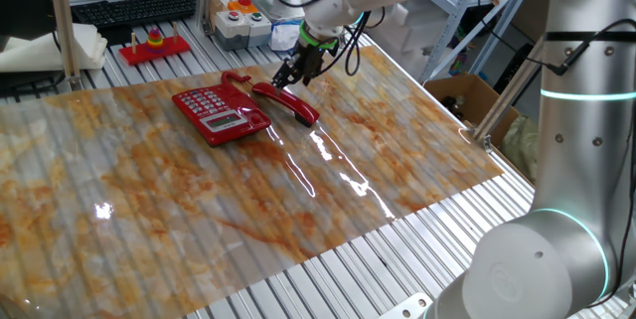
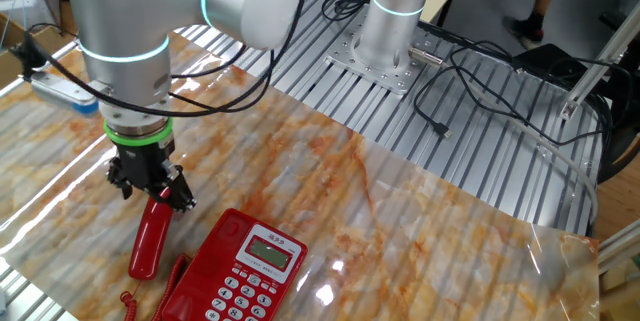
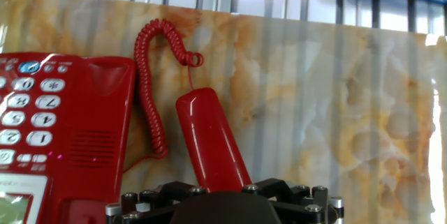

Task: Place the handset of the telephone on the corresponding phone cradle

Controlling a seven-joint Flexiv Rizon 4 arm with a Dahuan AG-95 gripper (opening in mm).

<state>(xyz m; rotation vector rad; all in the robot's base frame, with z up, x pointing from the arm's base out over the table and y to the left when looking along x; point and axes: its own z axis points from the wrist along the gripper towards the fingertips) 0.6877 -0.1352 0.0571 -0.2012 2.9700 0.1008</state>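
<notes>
The red handset point(image 1: 288, 102) lies flat on the marbled mat, just beside the red telephone point(image 1: 221, 112). It also shows in the other fixed view point(image 2: 152, 236) and the hand view point(image 3: 209, 140). A coiled red cord point(image 3: 150, 77) joins it to the base point(image 3: 63, 133). The phone cradle point(image 3: 98, 112) along the base's right edge holds nothing. My gripper point(image 2: 153, 193) hangs low over the handset's middle with its fingers spread on either side of it. In the hand view only the gripper's black body point(image 3: 223, 203) shows; the fingertips are hidden.
At the back stand a red toy tray with rings point(image 1: 154, 46), a keyboard point(image 1: 134, 6) and a button box point(image 1: 243, 16). A cardboard box point(image 1: 467, 95) sits past the mat's right edge. A power strip point(image 2: 60, 91) and loose cables point(image 2: 470, 81) lie nearby.
</notes>
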